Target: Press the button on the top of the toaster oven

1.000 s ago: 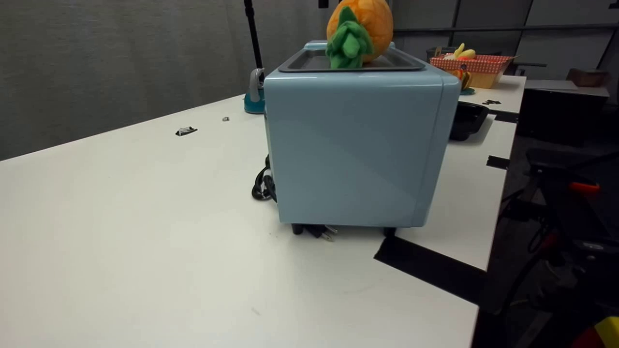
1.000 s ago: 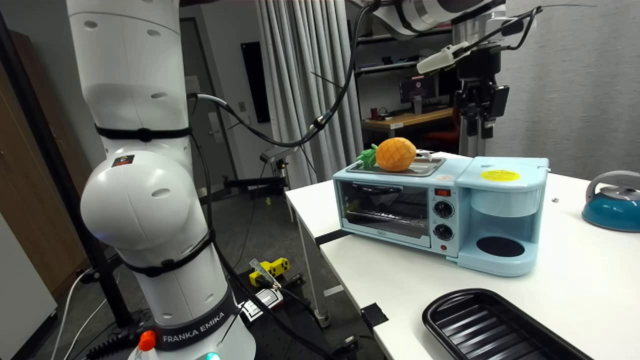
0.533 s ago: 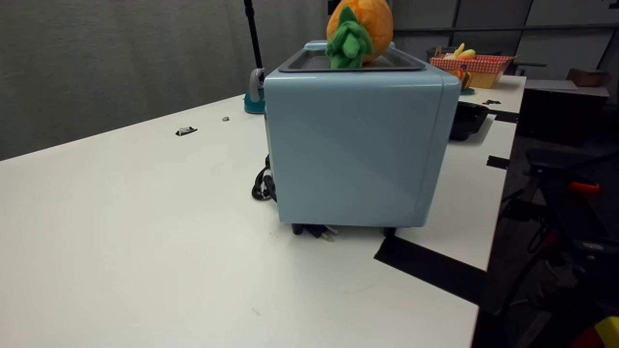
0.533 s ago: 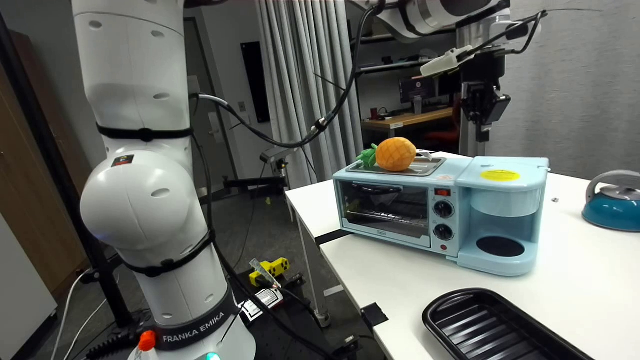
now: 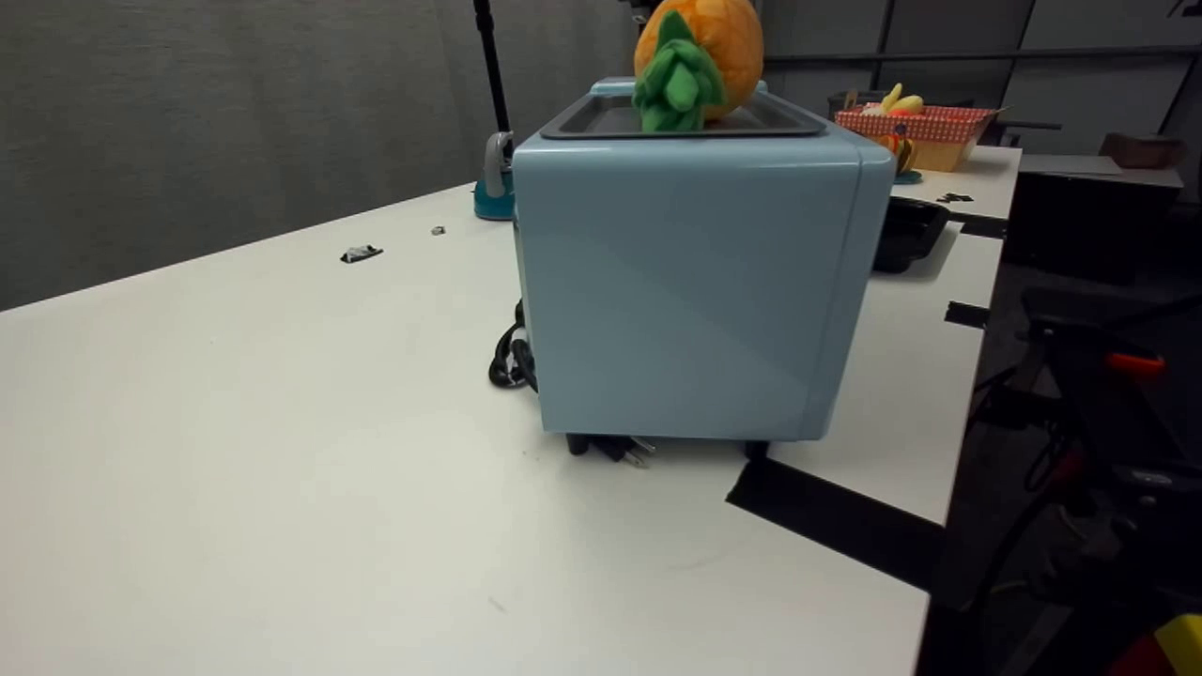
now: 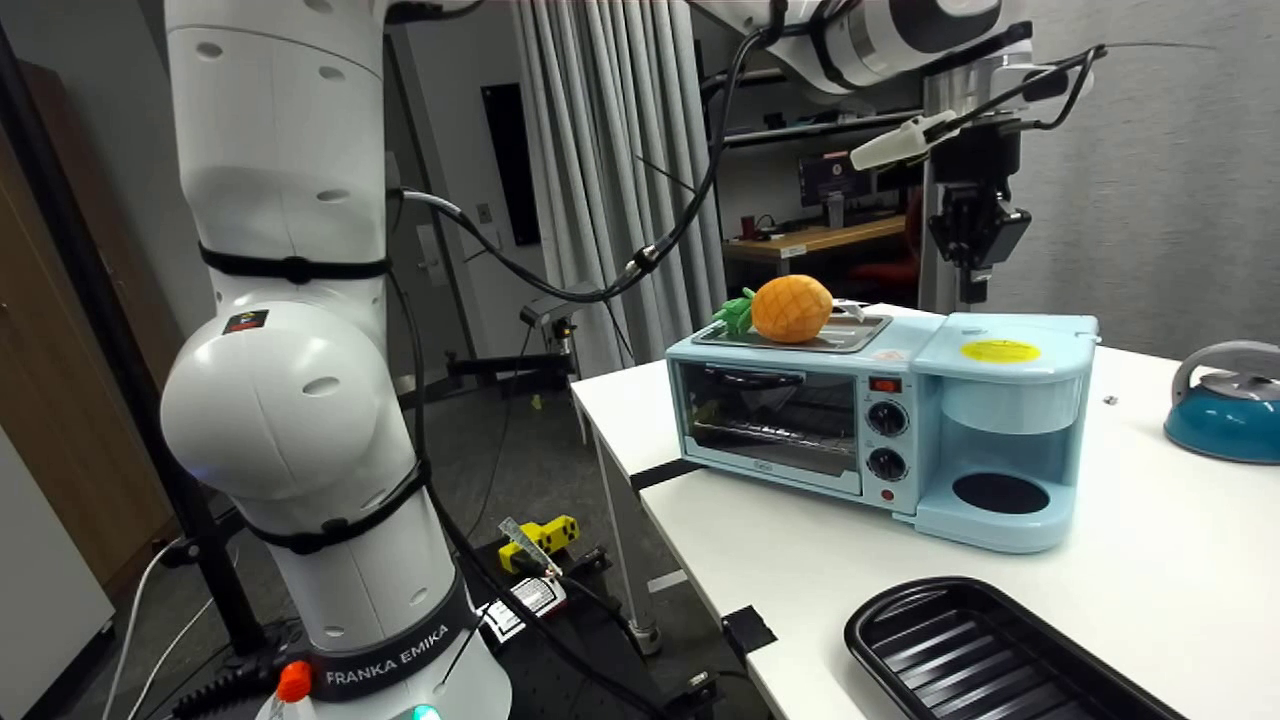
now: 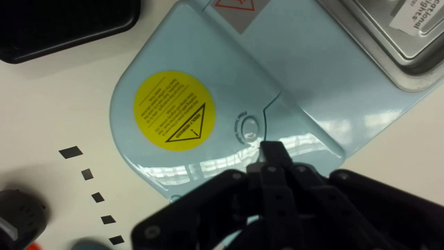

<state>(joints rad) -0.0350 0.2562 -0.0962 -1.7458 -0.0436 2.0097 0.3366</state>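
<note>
Atop the toaster oven [image 5: 695,291], 1 plush pineapple [image 6: 790,309] in a tray [image 6: 860,335]; end effector [image 6: 972,285] above, closed, empty.

One arm [image 6: 290,400], one pincer [image 6: 973,286]. One toaster oven [image 6: 770,470] stood near tabletop [image 6: 760,540] edge facing arm: two knobs [image 6: 886,418], one red switch [image 6: 885,385], one oval button [image 7: 249,129], one round yellow sticker [image 7: 173,111], two feet [image 5: 577,444] showing in an exterior view. Atop it sat one metal tray [image 6: 865,333], bearing one toy pineapple [image 6: 790,308]. One ribbed black pan [image 6: 980,650] lay near same edge; one kettle [image 6: 1228,418] stood near opposite edge. Three black tape strips [image 5: 845,526] lay at arm-side edge in an exterior view. Wrist view held five dark patches [image 7: 70,152] on tabletop. One basket [image 5: 947,153] showed in an exterior view.
</note>
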